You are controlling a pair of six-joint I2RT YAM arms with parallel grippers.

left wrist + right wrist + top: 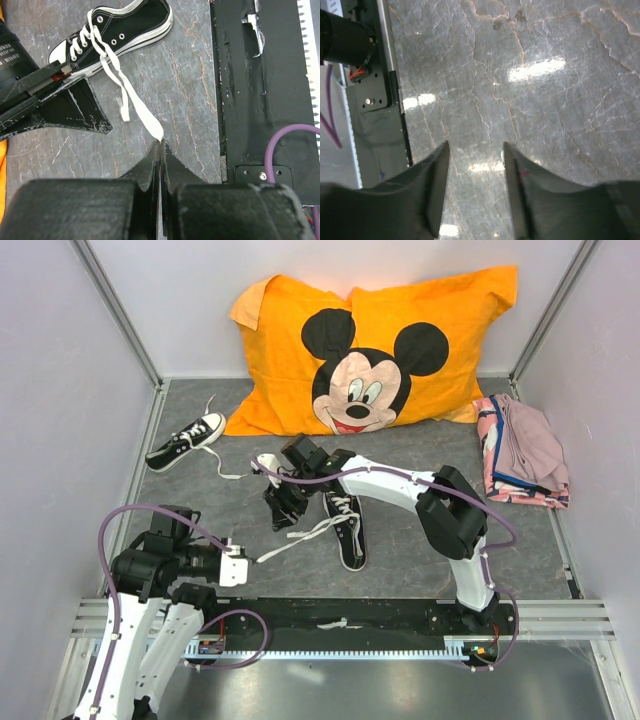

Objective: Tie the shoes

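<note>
**Left tool on a lace tip, right tool empty by the shoe**

Far left on the table (400, 560), one shoe (187, 442) lies untied with its lace trailing loose, well apart from both arms. I am not working on it now.

My left tool (160, 146) is pressed together on the very tip of a white lace (134, 102). That strand runs straight through the air to the second shoe (117, 35). This shoe sits sole-down near the middle of the table, and its toe seems to point to the far side. It is black canvas with a white sole and toe cap. The lacing is threaded through the eyelets but no knot is made. Its other lace end (124, 114) lies free on the table between the shoe and my left tool.

My right tool (475, 150) is spread with nothing between its fingers. Its wrist view shows mostly bare table. From above it sits just left of the shoe's toe end, near the lacing.

My worries from here:
- The left pinch holds only the last bit of lace, so a firm pull could slip it free.
- The shoe looks light, so tension may drag it across the table rather than tighten the lace.
- The right tool could shut on nothing, or on the strand I already hold, because the two strands lie close together.
- The two tools are near each other, so a crossing move risks a knock.
</note>
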